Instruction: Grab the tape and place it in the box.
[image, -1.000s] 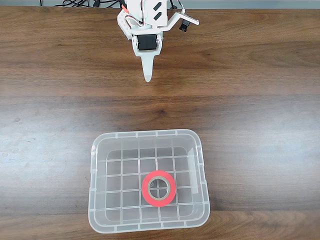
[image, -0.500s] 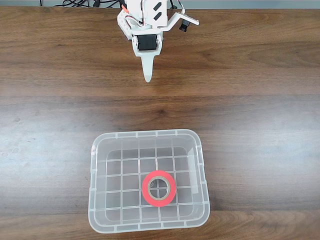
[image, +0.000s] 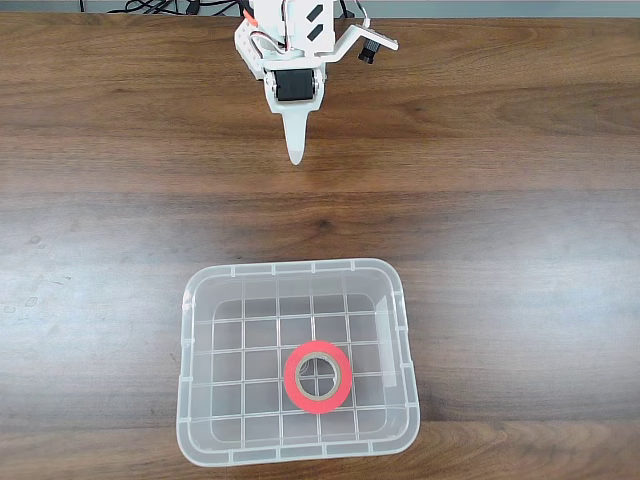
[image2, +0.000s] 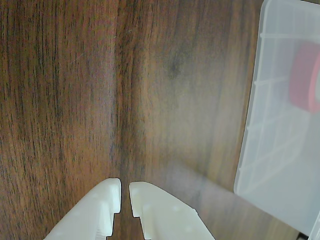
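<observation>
The red roll of tape (image: 293, 378) lies flat on the grid bottom of the clear plastic box (image: 297, 267), right of the middle and near the front wall, in the fixed view. My white gripper (image: 295, 152) hangs over bare table at the top, well apart from the box, its fingers together with nothing between them. In the wrist view the gripper (image2: 125, 189) enters from the bottom edge with a thin slit between its tips. The box (image2: 260, 125) stands at the right edge there, and the tape (image2: 302, 80) shows blurred through its wall.
The dark wooden table (image: 520, 230) spreads wide on all sides of the box. Black cables (image: 170, 6) run along the table's far edge behind the arm's base.
</observation>
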